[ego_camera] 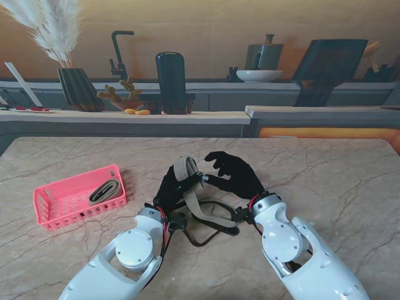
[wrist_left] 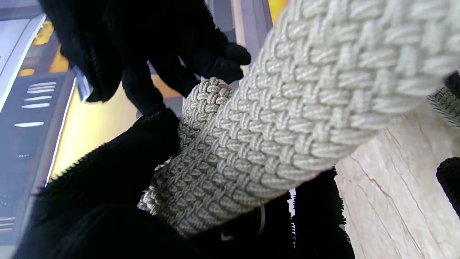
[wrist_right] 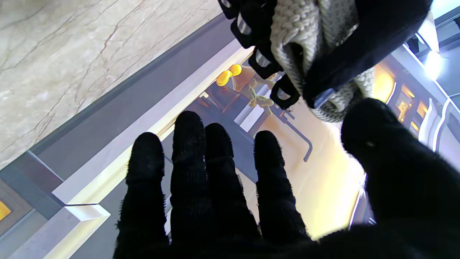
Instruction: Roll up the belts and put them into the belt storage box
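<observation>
Gripping the woven belt (ego_camera: pixel 185 172), left hand (ego_camera: pixel 170 187); right hand (ego_camera: pixel 234 176) seemingly released, fingers spread.

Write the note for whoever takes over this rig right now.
Left hand: shut on the woven belt, partly coiled and lifted off the table; its tail loops down between the arms.
Right hand: open, beside the coil, holding nothing.
Pink box: to the left, one belt already inside.
Left to do: finish the roll, then put it in the box.
</observation>
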Motion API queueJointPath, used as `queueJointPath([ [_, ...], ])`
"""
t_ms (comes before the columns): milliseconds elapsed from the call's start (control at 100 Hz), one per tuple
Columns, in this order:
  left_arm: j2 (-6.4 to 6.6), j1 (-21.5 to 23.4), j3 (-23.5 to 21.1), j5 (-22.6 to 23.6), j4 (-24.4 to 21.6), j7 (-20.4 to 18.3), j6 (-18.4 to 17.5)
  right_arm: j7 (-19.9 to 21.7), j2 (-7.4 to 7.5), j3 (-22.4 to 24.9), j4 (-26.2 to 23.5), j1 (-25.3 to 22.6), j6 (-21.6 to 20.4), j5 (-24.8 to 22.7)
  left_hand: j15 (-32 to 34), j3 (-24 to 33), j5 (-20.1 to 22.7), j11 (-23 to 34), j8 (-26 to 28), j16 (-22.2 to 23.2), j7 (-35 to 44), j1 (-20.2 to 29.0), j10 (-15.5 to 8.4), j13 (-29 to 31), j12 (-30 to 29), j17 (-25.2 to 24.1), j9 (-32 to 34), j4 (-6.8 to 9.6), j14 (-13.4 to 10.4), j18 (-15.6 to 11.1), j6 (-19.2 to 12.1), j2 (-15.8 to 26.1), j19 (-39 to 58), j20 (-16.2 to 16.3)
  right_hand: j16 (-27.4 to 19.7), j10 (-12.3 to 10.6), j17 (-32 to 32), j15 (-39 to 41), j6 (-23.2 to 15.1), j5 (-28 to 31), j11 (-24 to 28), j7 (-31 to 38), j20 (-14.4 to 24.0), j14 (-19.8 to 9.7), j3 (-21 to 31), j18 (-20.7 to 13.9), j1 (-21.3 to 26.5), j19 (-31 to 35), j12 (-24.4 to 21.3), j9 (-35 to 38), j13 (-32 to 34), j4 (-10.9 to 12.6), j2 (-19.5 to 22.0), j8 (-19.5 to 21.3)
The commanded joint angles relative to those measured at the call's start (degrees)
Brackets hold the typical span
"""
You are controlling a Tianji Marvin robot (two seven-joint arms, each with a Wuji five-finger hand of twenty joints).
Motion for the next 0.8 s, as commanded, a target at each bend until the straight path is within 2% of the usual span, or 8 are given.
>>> queueJointPath([
  [0,-0.41,-0.32,0.48,1.24,0.73,-0.29,-0.58,-0.02,-0.21,-0.51,-0.18,0.83,-0.79,-0.49,3.08,1.40,1.77,9.71,1.61,2.41,2.82,-1.61,-4.52,3.15,4.08,1.52,3.40,0.01,-2.37,-0.21,-2.62,-2.48,3.80,1.74,-0.40,-1.44,0.54,-1.03,-0.98,-2.32,-0.55,0.33,-0.47,-1.74,-1.61,-1.52,-1.13,-0.91,-0.24,-1.93,1.11,-0.09,-3.20,-0.32],
  [100,-0.60,-1.34,1.26,4.45,2.50,0.89,-1.43,-0.52,-0.19,-1.14,0.35,2.00,-1.35,-1.95,6.94,3.13,3.92,14.64,2.65,4.31,3.76,-2.20,-4.36,6.02,5.33,3.34,5.56,0.51,-3.01,1.03,-2.07,-3.82,6.79,2.54,-0.30,-1.19,0.82,-0.81,-0.73,-3.11,-0.38,0.61,-0.26,-1.55,-3.97,-1.36,-1.43,-1.04,-0.26,-2.43,1.13,0.04,-2.86,-0.63],
  [200,-0.61,-2.44,1.88,8.04,4.32,1.89,-2.51,-0.78,-0.23,-1.84,0.70,2.97,-1.29,-2.69,11.54,4.99,5.54,19.73,3.81,5.99,4.69,-3.19,-5.21,8.75,7.82,4.91,7.87,1.09,-4.04,1.91,-1.36,-4.57,9.21,2.93,-0.07,-0.72,0.98,-0.35,0.06,-3.58,-0.51,0.20,0.01,-1.10,-5.44,-1.31,-3.17,-0.83,-0.35,-2.81,1.20,0.05,-2.39,-1.01],
  [300,-0.62,-3.51,2.44,12.19,6.17,3.33,-3.70,-0.99,-0.14,-2.68,0.93,3.85,-0.51,-4.53,16.26,6.47,7.40,24.33,5.08,7.42,5.71,-4.05,-6.83,12.08,10.49,6.96,10.80,1.49,-4.86,2.76,-0.05,-5.09,11.76,3.47,1.35,1.12,1.45,2.39,2.85,-2.47,0.39,-0.98,1.33,0.14,-6.91,-0.78,-5.06,0.60,-0.05,-2.35,1.57,0.49,-1.33,-2.01],
  [430,-0.51,-4.55,3.04,16.55,7.97,4.75,-5.21,-1.21,0.06,-3.92,1.34,4.82,1.53,-7.34,17.32,8.82,7.96,25.44,5.99,6.99,6.41,-4.04,-7.13,13.43,11.57,8.09,11.86,2.71,-4.65,4.01,1.42,-5.82,12.93,3.35,6.13,4.77,3.24,12.19,7.09,2.15,5.56,-4.10,3.52,2.81,-6.90,0.31,-8.90,6.55,2.73,0.68,4.10,0.51,0.36,-2.68],
  [530,-0.34,-5.53,3.62,20.55,9.49,5.98,-6.07,-0.71,0.16,-4.85,1.70,5.48,2.45,-7.85,17.78,11.56,7.90,25.90,6.95,6.24,7.14,-4.72,-7.91,14.26,12.07,9.07,12.47,4.51,-4.75,5.03,2.50,-6.47,13.72,3.18,8.79,5.99,4.75,17.49,8.51,4.80,8.87,-6.28,4.17,3.34,-6.94,0.87,-9.53,10.44,4.94,3.22,6.92,0.37,-0.77,-2.20],
  [700,-0.18,-6.56,4.32,24.09,10.97,7.20,-6.54,0.30,0.18,-6.16,2.36,6.40,2.49,-7.28,18.12,13.76,7.90,26.35,8.76,5.59,7.72,-4.92,-8.53,14.90,12.35,9.64,12.87,6.43,-4.30,6.25,3.87,-7.18,14.14,3.06,11.38,5.73,8.28,23.82,8.62,10.57,13.66,-5.79,4.91,2.47,-6.35,0.84,-7.71,14.70,7.62,9.84,13.94,0.58,-2.61,-0.55],
  [790,-0.14,-6.73,4.39,24.67,11.20,7.42,-6.52,0.10,0.25,-6.60,2.55,6.45,2.28,-8.04,18.08,14.08,7.86,26.40,9.36,5.35,7.76,-4.96,-8.48,15.09,12.35,9.93,12.90,7.02,-4.26,6.37,4.41,-7.29,14.22,3.01,11.62,5.34,11.07,25.91,8.11,14.26,15.12,-3.71,5.24,2.26,-6.77,1.30,-4.43,17.50,8.28,13.99,18.14,0.87,-2.76,1.09],
])
